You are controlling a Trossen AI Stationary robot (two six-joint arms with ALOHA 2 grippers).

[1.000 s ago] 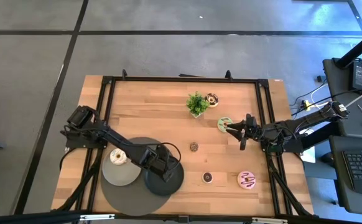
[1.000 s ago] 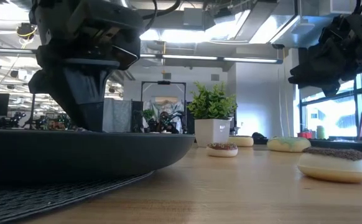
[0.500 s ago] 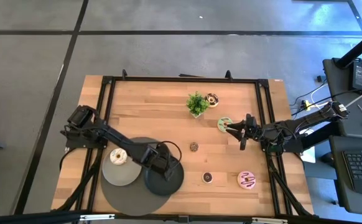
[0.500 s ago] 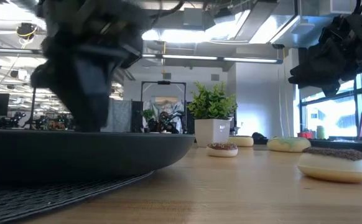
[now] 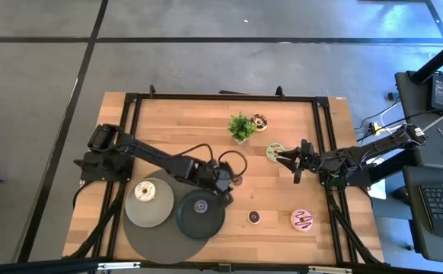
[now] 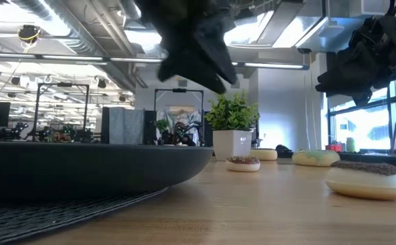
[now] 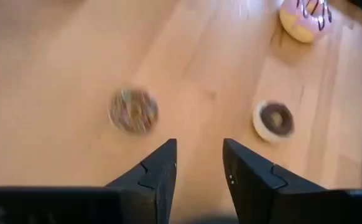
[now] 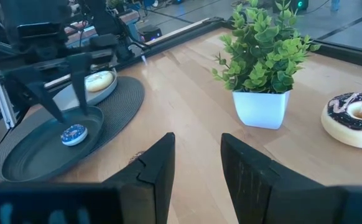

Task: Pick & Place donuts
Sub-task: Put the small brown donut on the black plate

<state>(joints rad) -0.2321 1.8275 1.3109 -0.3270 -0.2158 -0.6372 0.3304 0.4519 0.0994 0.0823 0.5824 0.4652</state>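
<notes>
My left gripper [image 5: 227, 181] [image 7: 199, 163] hangs open above the wood, just past the dark plate [image 5: 214, 223], with nothing between its fingers. A tiny purple donut [image 5: 200, 205] [image 8: 74, 134] lies in that plate. A cream donut [image 5: 144, 192] lies on the lighter grey plate [image 5: 149, 217]. Ahead of the left fingers lie a tiny brown donut [image 7: 133, 111], a small dark-iced one [image 7: 274, 119] [image 5: 254, 218] and the pink striped donut [image 7: 304, 18] [image 5: 303, 220]. My right gripper [image 5: 288, 160] [image 8: 198, 155] waits open beside the green donut [image 5: 273, 151]. The chocolate donut [image 5: 259, 122] lies by the plant.
A small potted plant [image 5: 241, 126] [image 8: 265, 56] stands at the far middle of the table. Both plates rest on a round dark mat [image 5: 149, 242] at the near left. Bare wood lies between the plates and the donuts on the right.
My left gripper has risen from the dark plate and swung toward the table's right and far side, rolling as it went, and now hangs near the tiny brown donut. The purple donut that it covered now lies in plain view in the dark plate.
</notes>
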